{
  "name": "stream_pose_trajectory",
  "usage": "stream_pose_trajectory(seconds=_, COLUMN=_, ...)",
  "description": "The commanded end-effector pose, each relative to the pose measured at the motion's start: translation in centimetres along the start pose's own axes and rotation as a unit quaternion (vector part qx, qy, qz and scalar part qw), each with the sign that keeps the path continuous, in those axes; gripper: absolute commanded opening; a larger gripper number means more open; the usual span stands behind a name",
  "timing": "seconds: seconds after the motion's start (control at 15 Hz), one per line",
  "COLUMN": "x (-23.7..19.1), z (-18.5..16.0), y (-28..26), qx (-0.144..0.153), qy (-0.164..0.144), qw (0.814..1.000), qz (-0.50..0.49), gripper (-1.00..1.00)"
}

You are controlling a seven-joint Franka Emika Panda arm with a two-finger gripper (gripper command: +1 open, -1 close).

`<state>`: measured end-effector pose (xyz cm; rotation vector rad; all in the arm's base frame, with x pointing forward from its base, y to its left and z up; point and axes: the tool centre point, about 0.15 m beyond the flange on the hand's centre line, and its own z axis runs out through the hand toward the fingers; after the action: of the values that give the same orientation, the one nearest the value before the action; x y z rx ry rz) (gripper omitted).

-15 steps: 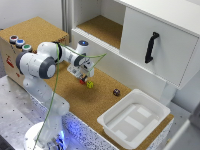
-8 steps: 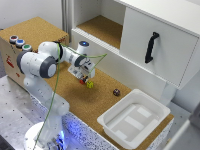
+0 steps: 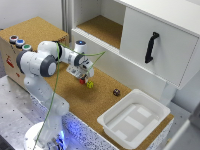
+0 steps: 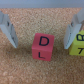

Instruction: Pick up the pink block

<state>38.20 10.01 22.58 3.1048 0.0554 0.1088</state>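
The pink block (image 4: 42, 47) is a small reddish-pink cube with dark letters on it, resting on the cork board. In the wrist view it sits between my two fingers (image 4: 9, 30), with a gap on each side. My gripper (image 4: 42, 31) is open around it. In the exterior view the gripper (image 3: 83, 77) is low over the cork, and the pink block (image 3: 82, 81) peeks out just beneath it. A yellow block (image 4: 77, 45) lies right beside one finger, also visible as the yellow block (image 3: 90, 84) in the exterior view.
A dark maroon block (image 3: 116, 92) lies further along the cork board. A white bin (image 3: 134, 121) stands at the exterior view's lower right. A white cabinet (image 3: 150, 45) with a black handle rises behind, with an open shelf beside it.
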Motion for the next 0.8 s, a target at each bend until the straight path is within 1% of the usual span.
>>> stream_pose_trajectory(seconds=0.0, x=-0.5, z=-0.1, y=0.2, qx=0.02, qy=0.007, qw=1.0, qz=0.013, gripper=1.0)
stream_pose_trajectory(seconds=0.07, x=-0.8, z=0.1, y=0.1, qx=0.013, qy=0.014, qw=1.0, qz=0.012, gripper=1.0)
stream_pose_trajectory(seconds=0.13, x=-1.0, z=0.7, y=-0.2, qx=0.014, qy=0.013, qw=1.0, qz=0.009, gripper=1.0)
stream_pose_trajectory(seconds=0.27, x=-1.3, z=1.7, y=-0.1, qx=0.017, qy=0.018, qw=0.999, qz=0.029, gripper=1.0)
stream_pose_trajectory(seconds=0.33, x=-1.5, z=2.0, y=0.0, qx=0.023, qy=0.017, qw=0.999, qz=0.043, gripper=1.0)
stream_pose_trajectory(seconds=0.4, x=-1.6, z=2.2, y=-0.1, qx=0.021, qy=0.021, qw=0.998, qz=0.053, gripper=1.0)
stream_pose_trajectory(seconds=0.47, x=-1.5, z=2.4, y=-0.2, qx=0.028, qy=0.026, qw=0.998, qz=0.055, gripper=1.0)
stream_pose_trajectory(seconds=0.53, x=-1.2, z=2.3, y=-0.5, qx=0.023, qy=0.035, qw=0.998, qz=0.055, gripper=-1.0)
stream_pose_trajectory(seconds=0.67, x=-0.6, z=1.5, y=-1.0, qx=0.019, qy=0.051, qw=0.997, qz=0.046, gripper=-1.0)
stream_pose_trajectory(seconds=0.73, x=-0.3, z=1.5, y=-1.1, qx=0.019, qy=0.049, qw=0.998, qz=0.044, gripper=-1.0)
